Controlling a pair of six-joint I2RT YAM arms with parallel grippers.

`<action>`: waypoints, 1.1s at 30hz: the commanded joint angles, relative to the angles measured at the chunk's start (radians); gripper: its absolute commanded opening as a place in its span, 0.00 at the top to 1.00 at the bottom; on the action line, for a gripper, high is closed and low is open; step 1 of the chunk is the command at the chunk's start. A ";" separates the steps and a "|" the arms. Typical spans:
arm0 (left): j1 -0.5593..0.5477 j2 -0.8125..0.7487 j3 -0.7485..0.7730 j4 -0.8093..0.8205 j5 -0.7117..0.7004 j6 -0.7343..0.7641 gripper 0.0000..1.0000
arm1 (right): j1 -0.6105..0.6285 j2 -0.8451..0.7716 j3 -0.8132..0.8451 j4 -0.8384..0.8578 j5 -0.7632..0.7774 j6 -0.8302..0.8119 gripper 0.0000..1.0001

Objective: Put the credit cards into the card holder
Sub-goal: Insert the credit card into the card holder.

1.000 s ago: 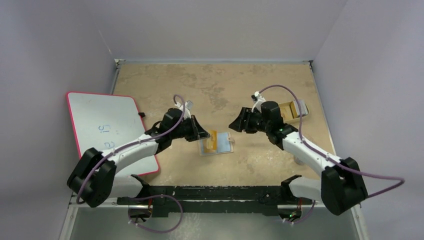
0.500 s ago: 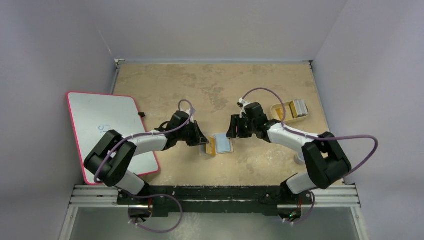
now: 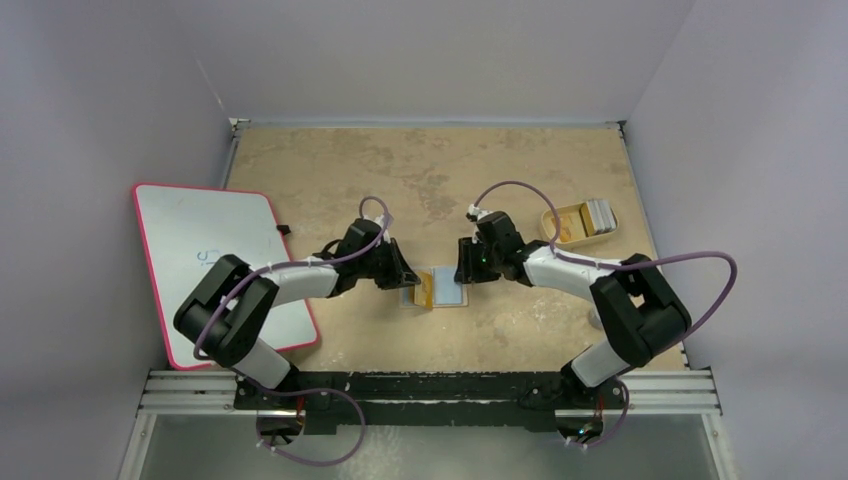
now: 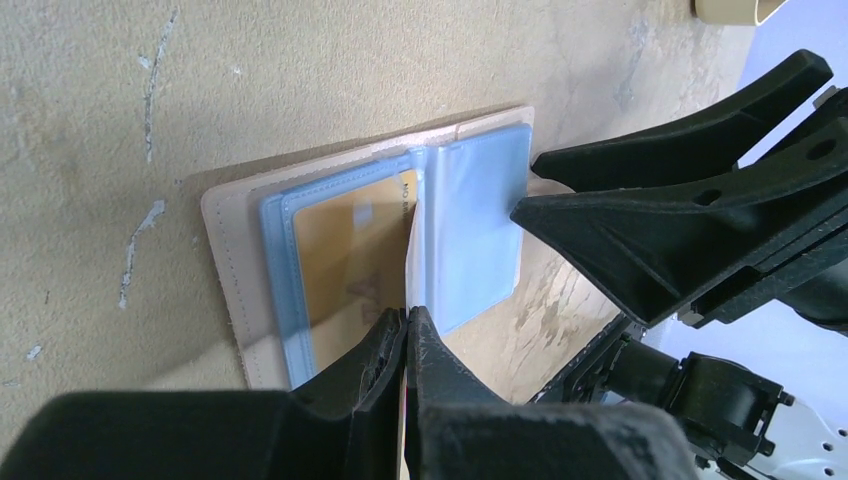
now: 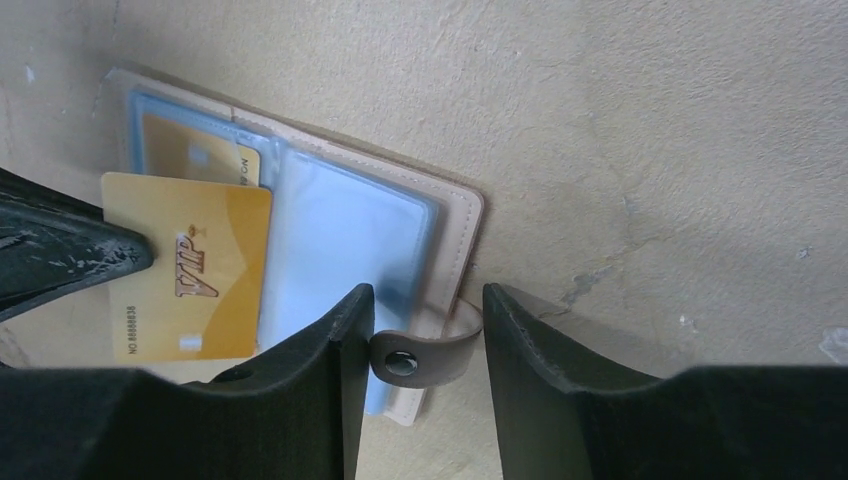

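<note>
The card holder [image 3: 436, 290] is lying open and flat on the bench [image 3: 400, 170], midway between the two arms, its light-blue sleeves facing up inside the tan cover. A gold card [image 5: 190, 265] is hovering over the holder's left half, near the middle fold, its "VIP" print facing up in the right wrist view. It is showing only as a thin pale edge [image 4: 412, 255] in the left wrist view. The left tool [image 4: 408, 322] is clenching this card by one end, fingers pressed together on it. A second gold card [image 4: 345, 255] is sitting tucked inside the sleeve on that same half. The sleeve on the other half is showing only plain blue.

The right tool [image 5: 427, 300] is hanging low at the holder's right edge, released, with its jaws standing apart. The snap strap [image 5: 420, 355] is curling out from the cover between the two fingers [image 5: 560, 390], its button end just touching one of them.

Well apart, toward the far right of the bench, a shallow tan tray [image 3: 549, 215] is holding a third gold card [image 3: 568, 224] beside some pale cards [image 3: 599, 212]. A pink-edged whiteboard [image 3: 220, 240] is lying at the bench's left side, partly under the left arm.
</note>
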 commanded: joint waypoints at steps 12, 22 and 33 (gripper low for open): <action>0.009 -0.028 0.067 0.006 0.019 0.006 1.00 | 0.007 -0.031 -0.014 0.014 0.071 0.009 0.66; 0.009 0.043 0.041 0.113 0.043 -0.004 1.00 | 0.007 -0.045 -0.047 0.039 0.057 0.017 0.67; 0.009 -0.021 0.085 -0.012 0.005 0.031 1.00 | 0.007 -0.039 -0.054 0.046 0.079 0.014 0.72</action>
